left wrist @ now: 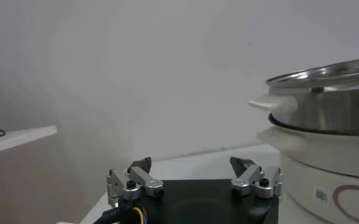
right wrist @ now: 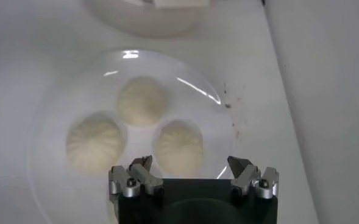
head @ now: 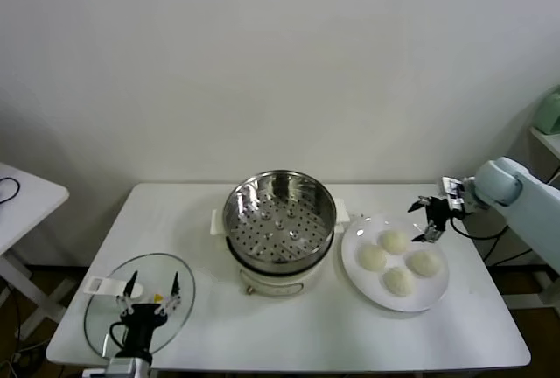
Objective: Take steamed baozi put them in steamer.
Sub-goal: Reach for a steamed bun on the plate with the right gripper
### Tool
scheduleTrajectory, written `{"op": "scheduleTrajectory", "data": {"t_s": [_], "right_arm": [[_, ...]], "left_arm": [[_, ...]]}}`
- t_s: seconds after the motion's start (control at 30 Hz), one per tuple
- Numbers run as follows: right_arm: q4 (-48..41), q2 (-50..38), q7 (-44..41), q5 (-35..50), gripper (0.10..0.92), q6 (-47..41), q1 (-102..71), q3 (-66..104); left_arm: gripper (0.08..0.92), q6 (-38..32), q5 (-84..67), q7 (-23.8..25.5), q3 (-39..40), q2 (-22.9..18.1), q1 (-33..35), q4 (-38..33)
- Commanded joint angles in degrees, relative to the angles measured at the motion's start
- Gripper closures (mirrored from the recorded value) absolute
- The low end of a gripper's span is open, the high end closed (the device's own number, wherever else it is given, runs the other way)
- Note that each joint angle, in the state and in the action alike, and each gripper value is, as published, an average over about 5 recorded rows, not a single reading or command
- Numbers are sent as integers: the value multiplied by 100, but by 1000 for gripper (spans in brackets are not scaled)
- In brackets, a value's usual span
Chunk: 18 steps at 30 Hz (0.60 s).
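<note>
The steamer (head: 280, 220), a shiny steel pot with a perforated tray on a cream base, stands mid-table and holds nothing. Four cream-white baozi (head: 394, 241) (head: 373, 258) (head: 423, 262) (head: 398, 281) lie on a white plate (head: 366, 227) to its right. My right gripper (head: 429, 220) hovers open and empty above the plate's far right edge. In the right wrist view my right gripper (right wrist: 191, 164) is open just above the nearest baozi (right wrist: 179, 146), with two more (right wrist: 142, 101) (right wrist: 95, 143) beyond it. My left gripper (head: 149, 295) is parked open at the front left.
A glass lid (head: 101, 308) lies flat at the table's front left, under my left gripper (left wrist: 191, 167). The steamer's side (left wrist: 325, 115) shows close in the left wrist view. A second white table (head: 26, 194) stands far left. A wall is behind.
</note>
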Motion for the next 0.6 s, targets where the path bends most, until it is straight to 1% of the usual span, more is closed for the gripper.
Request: {"op": "scheduleTrajectory", "data": {"t_s": [0.03,0.6], "right_arm": [[-1024,882,-233,-465,203,107,449,-797],[-1255,1154,-196,-791,203,148,-67,-388]], "left_arm": [[177,61,-11,-20,-35,-2,-14,-2],[177,60,-36,-52,-92,1,16,76]]}}
